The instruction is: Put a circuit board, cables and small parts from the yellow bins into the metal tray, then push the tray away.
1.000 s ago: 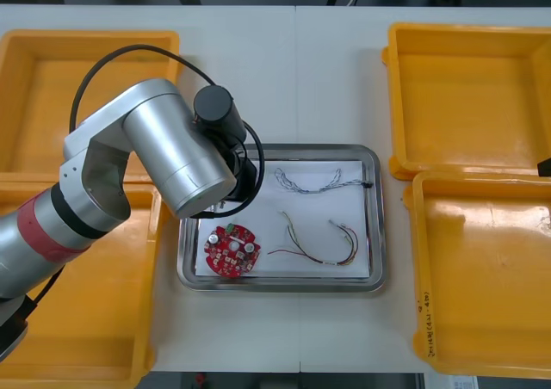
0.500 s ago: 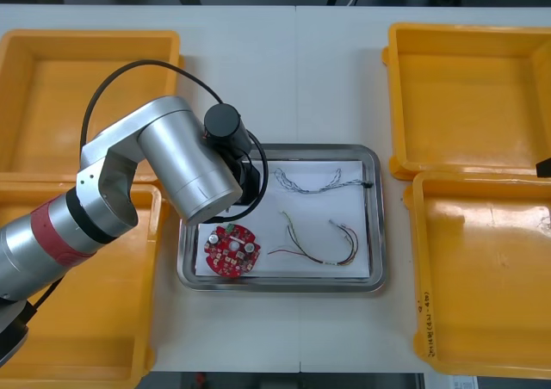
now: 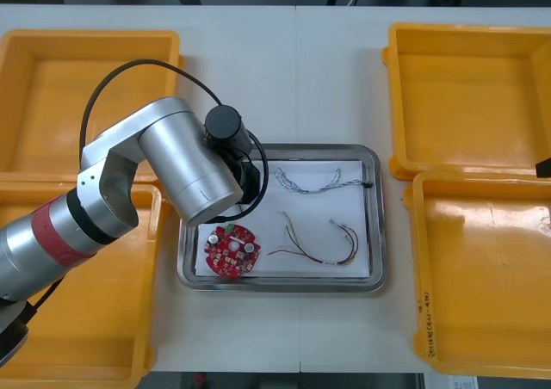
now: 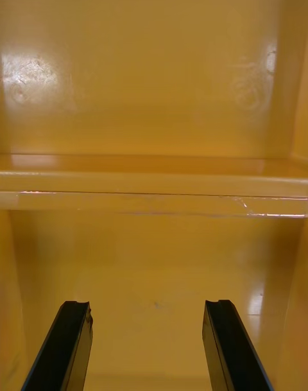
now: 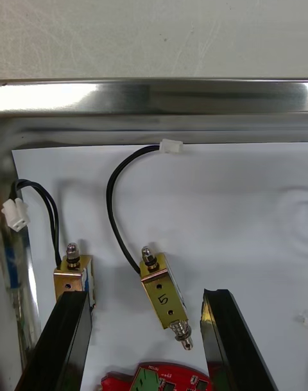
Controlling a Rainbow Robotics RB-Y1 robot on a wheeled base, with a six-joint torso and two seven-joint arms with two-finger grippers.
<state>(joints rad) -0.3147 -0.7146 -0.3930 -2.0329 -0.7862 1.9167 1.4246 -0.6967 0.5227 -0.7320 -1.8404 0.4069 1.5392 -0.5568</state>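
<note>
Small metal part [image 5: 164,293] (brass), beneath left gripper [image 5: 146,296]

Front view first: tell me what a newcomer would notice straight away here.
The silver left arm looms over the metal tray, next to the round red circuit board. Its open left gripper hovers over two small metal parts with black cables. The right gripper, open, sits over a yellow bin.

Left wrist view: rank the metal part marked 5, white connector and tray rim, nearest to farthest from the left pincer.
1. Small metal part marked 5: between the fingers of the left pincer.
2. White connector: farther out, ending its black cable.
3. Tray rim: beyond the connector.
Right pincer hangs over a yellow bin.
</note>
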